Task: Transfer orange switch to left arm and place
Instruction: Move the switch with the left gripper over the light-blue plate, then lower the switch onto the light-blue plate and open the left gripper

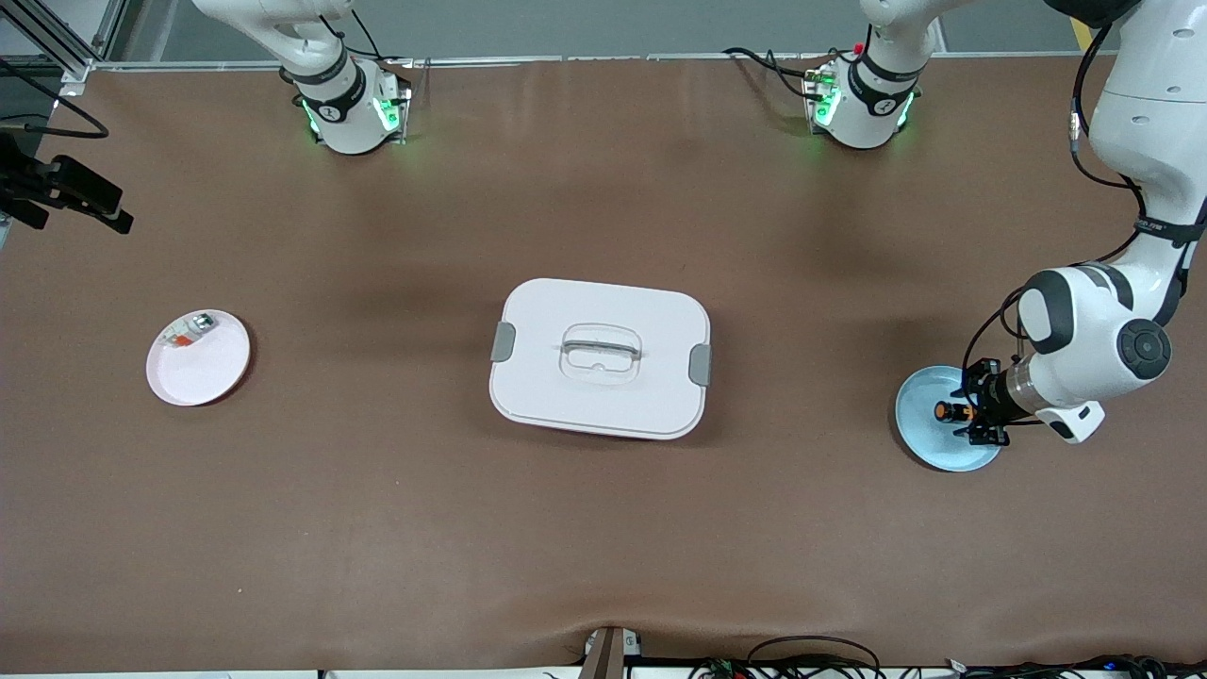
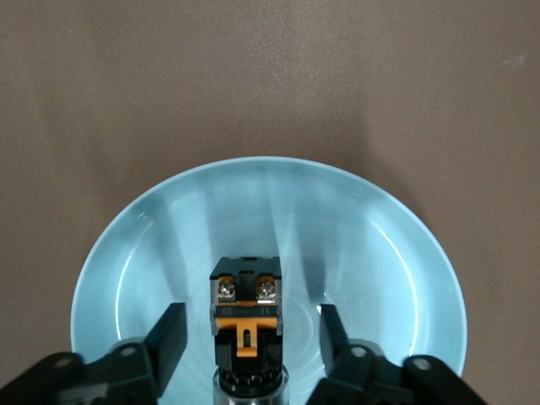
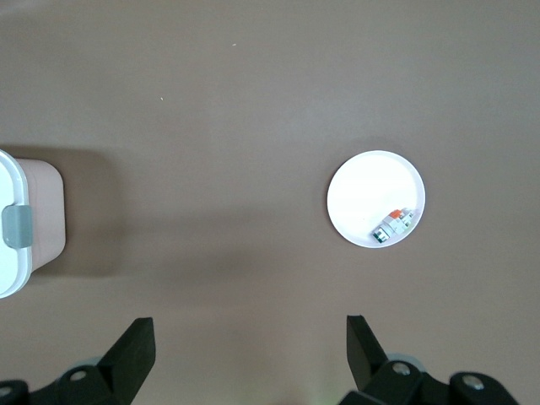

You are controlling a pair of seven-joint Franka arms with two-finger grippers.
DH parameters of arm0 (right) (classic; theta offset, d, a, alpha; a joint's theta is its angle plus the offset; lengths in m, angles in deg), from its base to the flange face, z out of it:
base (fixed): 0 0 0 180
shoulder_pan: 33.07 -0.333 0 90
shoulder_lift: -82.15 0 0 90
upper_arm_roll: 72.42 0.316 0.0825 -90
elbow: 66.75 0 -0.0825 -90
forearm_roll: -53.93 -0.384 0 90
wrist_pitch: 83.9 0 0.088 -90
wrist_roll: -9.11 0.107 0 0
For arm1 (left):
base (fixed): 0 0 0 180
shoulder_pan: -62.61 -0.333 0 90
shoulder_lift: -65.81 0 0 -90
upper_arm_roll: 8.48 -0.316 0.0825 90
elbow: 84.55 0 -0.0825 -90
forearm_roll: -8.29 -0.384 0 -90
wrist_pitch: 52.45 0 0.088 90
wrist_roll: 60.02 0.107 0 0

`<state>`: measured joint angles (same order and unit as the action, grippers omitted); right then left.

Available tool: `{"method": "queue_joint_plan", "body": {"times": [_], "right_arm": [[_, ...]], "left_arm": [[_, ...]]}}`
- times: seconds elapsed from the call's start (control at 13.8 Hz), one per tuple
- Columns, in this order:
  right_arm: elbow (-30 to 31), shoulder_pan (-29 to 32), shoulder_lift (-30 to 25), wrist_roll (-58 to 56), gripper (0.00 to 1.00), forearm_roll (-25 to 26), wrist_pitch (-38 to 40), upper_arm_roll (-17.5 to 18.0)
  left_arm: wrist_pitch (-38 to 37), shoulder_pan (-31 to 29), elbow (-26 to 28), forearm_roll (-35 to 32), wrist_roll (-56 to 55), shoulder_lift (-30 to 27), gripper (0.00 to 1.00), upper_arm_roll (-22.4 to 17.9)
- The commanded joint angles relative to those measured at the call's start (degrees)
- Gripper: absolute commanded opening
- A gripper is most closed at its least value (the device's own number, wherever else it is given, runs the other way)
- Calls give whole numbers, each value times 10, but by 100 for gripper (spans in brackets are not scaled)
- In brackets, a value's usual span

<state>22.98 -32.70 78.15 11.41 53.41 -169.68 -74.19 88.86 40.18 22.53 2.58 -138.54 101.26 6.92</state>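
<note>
In the left wrist view the switch [image 2: 245,325] runs off the picture's edge, so its button end is unseen, and the blue plate [image 2: 152,253] is cut there too. The box [image 3: 17,224] shows only one corner and clip in the right wrist view. The right gripper [image 3: 249,337] is at the left edge of the front view. The small part [image 1: 191,331] on the pink plate [image 1: 212,372] is too small to read.

A robotics lab is indicated: two white arms [image 1: 1094,339] are bolted onto a brown-covered table [image 1: 603,528], with loose cables [image 1: 811,655] and aluminium framing [image 1: 57,42] seen at its edges.
</note>
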Motion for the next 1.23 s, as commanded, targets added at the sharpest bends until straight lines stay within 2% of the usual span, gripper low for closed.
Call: {"method": "queue_joint_plan", "body": {"times": [0.0, 0.15, 0.44, 0.65, 0.94, 1.16], "right_arm": [[17, 8, -16, 9, 100, -6, -9, 8], [23, 9, -17, 9, 100, -6, -11, 8], [25, 9, -21, 3, 100, -6, -11, 7], [26, 8, -22, 2, 100, -4, -11, 8], [26, 0, -22, 2, 100, -1, -13, 9], [26, 1, -22, 2, 100, 0, -13, 8]], "left_arm": [[-4, 3, 1, -11, 2, -18, 100, 2], [-5, 7, 14, -11, 58, -41, 100, 2], [-6, 25, 53, 23, 278, -82, 100, -1], [-7, 59, 89, 53, 432, -114, 100, -10], [-7, 107, 105, 69, 648, -144, 100, -48], [-7, 128, 105, 69, 716, -166, 100, -62]]}}
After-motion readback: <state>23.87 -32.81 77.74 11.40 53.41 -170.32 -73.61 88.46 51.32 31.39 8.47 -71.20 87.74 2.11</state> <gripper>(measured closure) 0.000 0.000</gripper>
